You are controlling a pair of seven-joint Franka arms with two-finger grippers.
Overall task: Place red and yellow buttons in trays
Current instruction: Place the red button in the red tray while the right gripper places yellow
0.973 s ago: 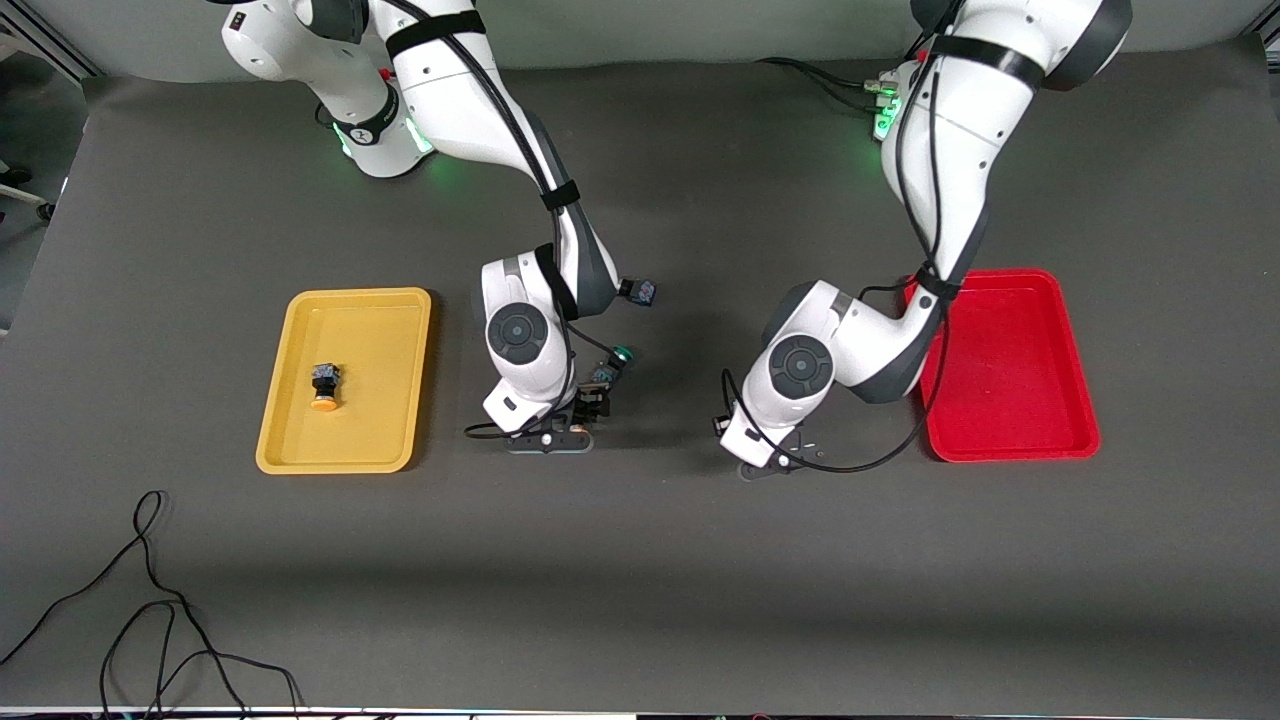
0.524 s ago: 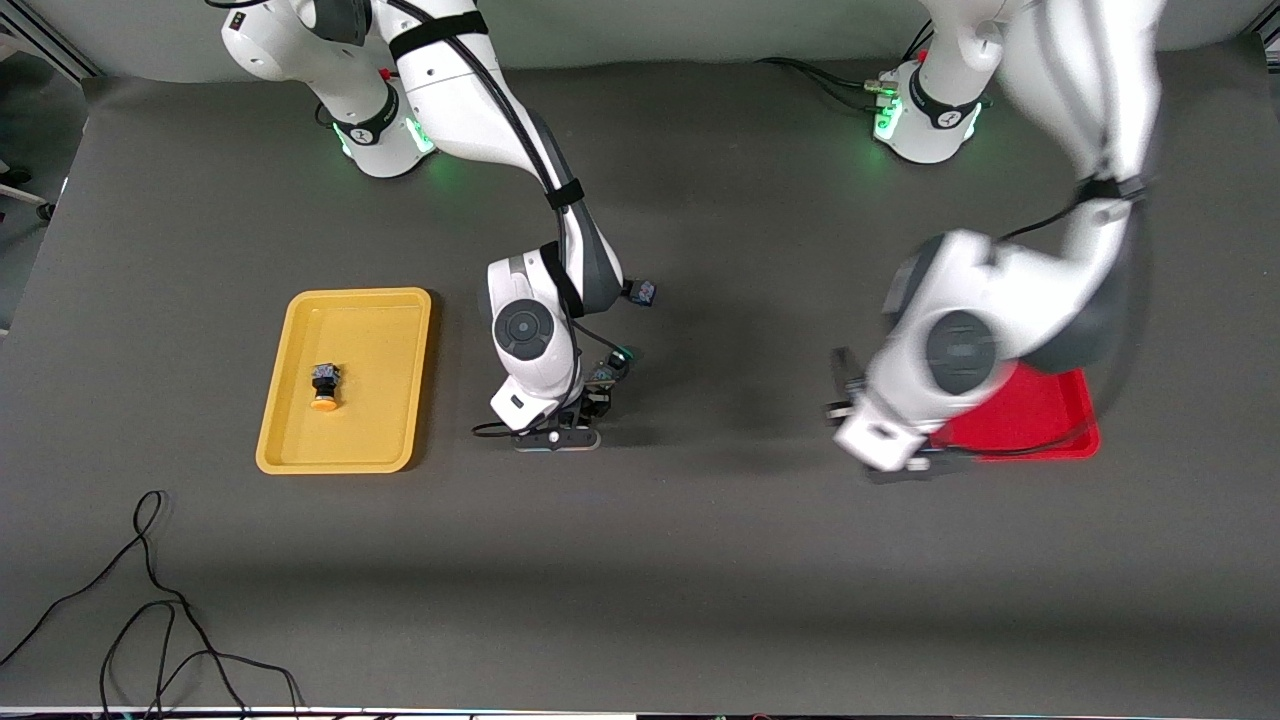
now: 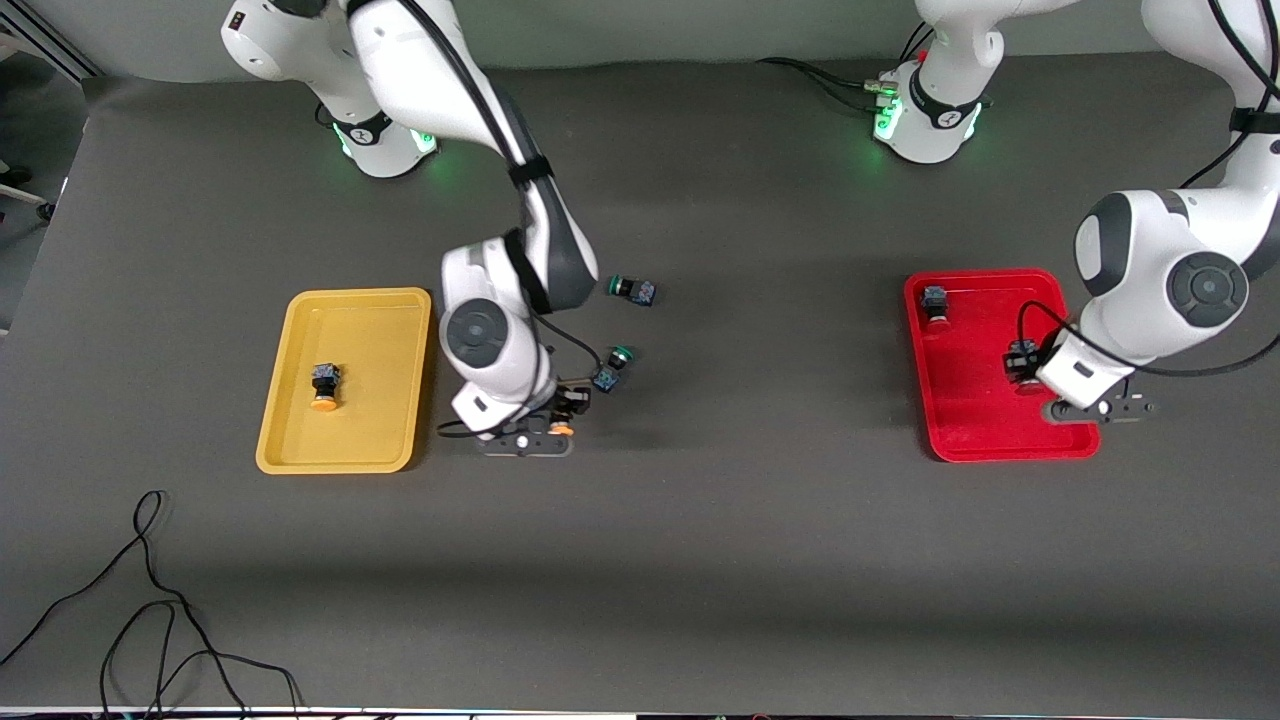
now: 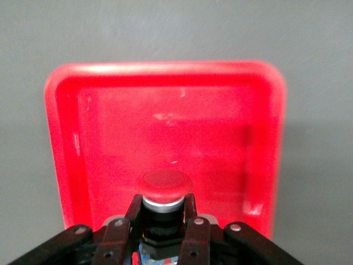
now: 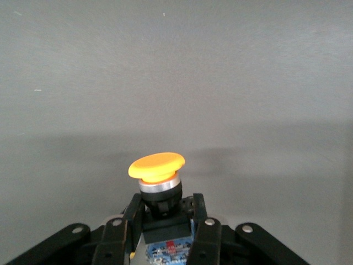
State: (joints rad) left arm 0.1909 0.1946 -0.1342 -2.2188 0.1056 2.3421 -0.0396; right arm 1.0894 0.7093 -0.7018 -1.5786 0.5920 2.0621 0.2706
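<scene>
Across the front view you see the dark counter point(image 3: 700, 540) with the yellow tray point(image 3: 300, 440) toward the right arm's end and the red tray point(image 3: 960, 440) toward the left arm's end. One yellow-capped button point(image 3: 324, 388) lies in the yellow tray. One red-capped button point(image 3: 936, 301) lies in the red tray, in the corner farthest from the camera and nearest the counter's middle. Your right pincer point(image 3: 561, 412) hangs over the bare counter just beside the yellow tray, clamped on a second yellow-capped button point(image 3: 563, 427). Two green-capped buttons lie on the counter near it: one point(image 3: 610, 368) close by the pincer, the other point(image 3: 633, 290) farther from the camera. Your left pincer point(image 3: 1021, 371) is over the red tray, closed on a second red-capped button point(image 3: 1020, 360). A black cable point(image 3: 150, 600) curls on the counter close to the camera, at the right arm's end. You will find no readable writing in this view.

From the left wrist view, the fingers point(image 4: 121, 234) grip the black body of the button, its round red cap point(image 4: 164, 184) pointing out over the tray floor.

From the right wrist view, the fingers point(image 5: 201, 232) pinch the button's body, the orange-yellow cap point(image 5: 156, 166) tilted slightly, with only grey counter under it. A blue part with tiny print shows between the fingers; you cannot read it.
</scene>
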